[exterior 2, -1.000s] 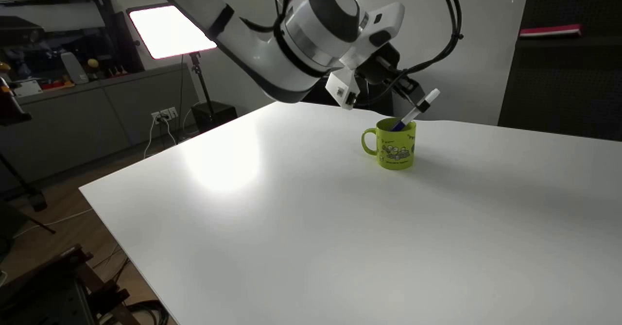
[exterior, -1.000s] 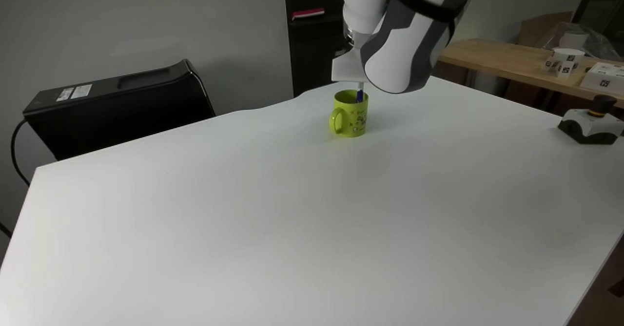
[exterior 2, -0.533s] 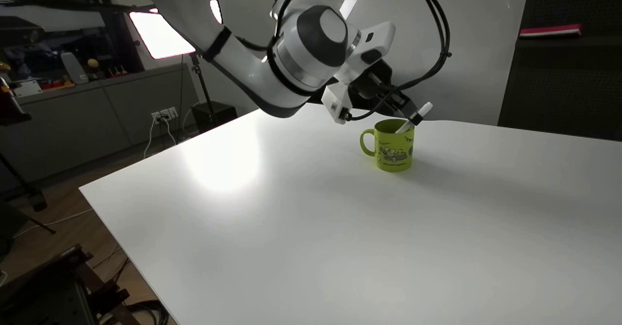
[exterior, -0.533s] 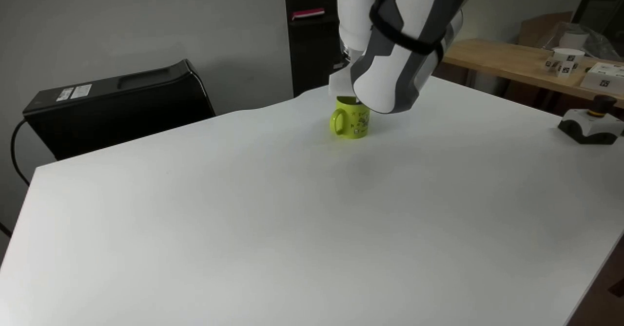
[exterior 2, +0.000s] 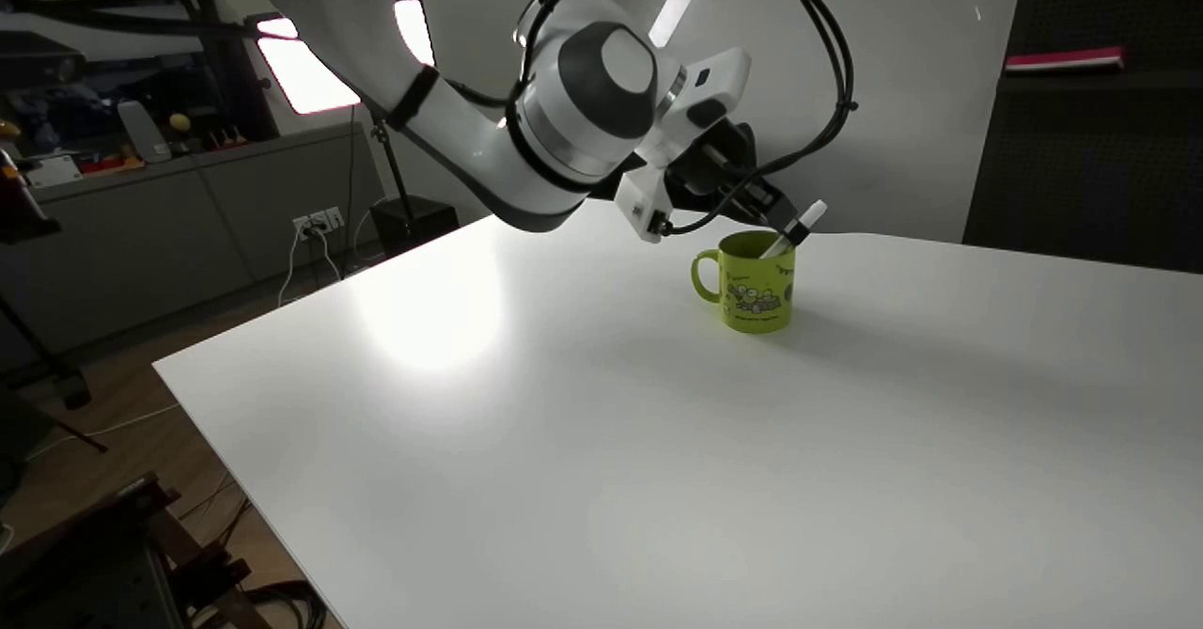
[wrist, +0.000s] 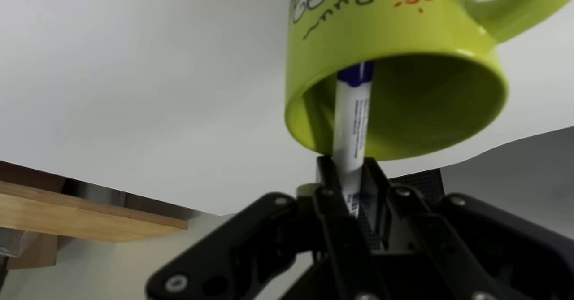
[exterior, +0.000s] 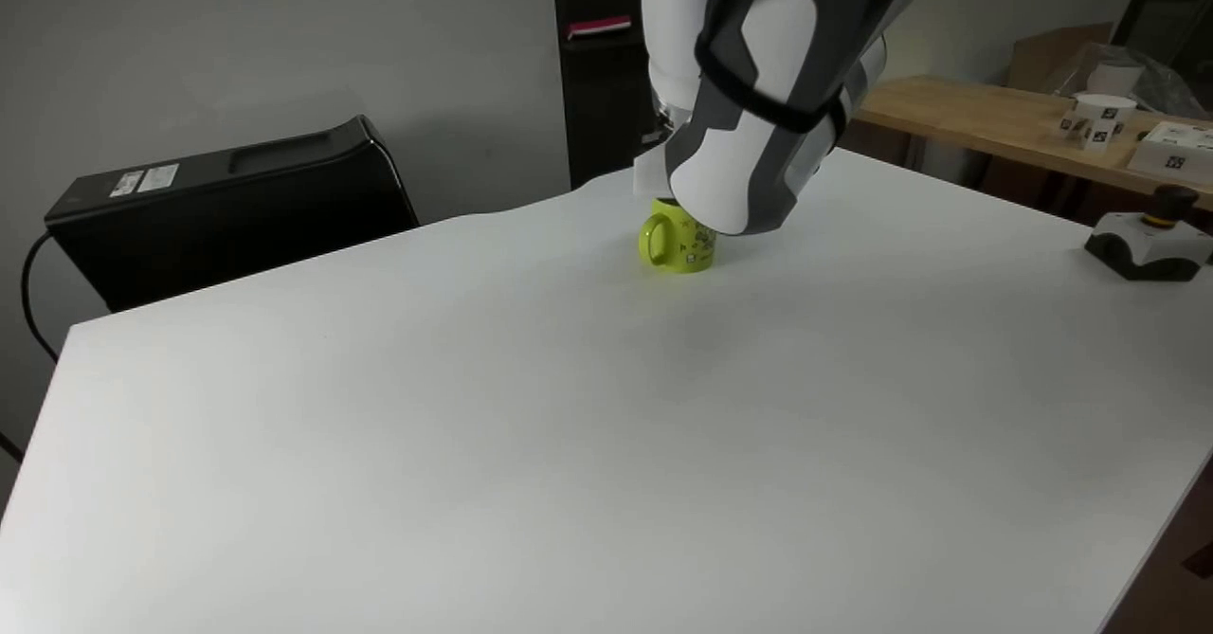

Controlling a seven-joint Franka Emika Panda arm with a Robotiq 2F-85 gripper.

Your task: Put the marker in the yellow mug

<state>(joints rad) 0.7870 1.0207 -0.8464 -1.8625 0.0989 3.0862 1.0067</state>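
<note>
The yellow mug [exterior 2: 757, 290] stands upright on the white table in both exterior views [exterior: 678, 245]. In the wrist view the mug [wrist: 385, 31] fills the upper middle, its opening facing me and its handle at the upper right. My gripper [wrist: 347, 167] is shut on the white marker [wrist: 352, 120], whose dark blue cap end is inside the mug, close to the wall. In an exterior view the marker [exterior 2: 814, 215] leans over the mug's rim, with my fingertips [exterior 2: 798, 230] just outside the rim. In an exterior view the arm hides the marker and fingers.
The white table [exterior: 474, 407] has its back edge close behind the mug. A black box-like unit [exterior: 237, 208] stands beyond that edge. A device with a black knob [exterior: 1151, 236] sits at the table's right side. A cable [exterior 2: 827, 74] loops from the arm.
My gripper has moved down with the marker, and the cap end has sunk deeper into the mug. The mug has shifted slightly along the table, to the left in both exterior views.
</note>
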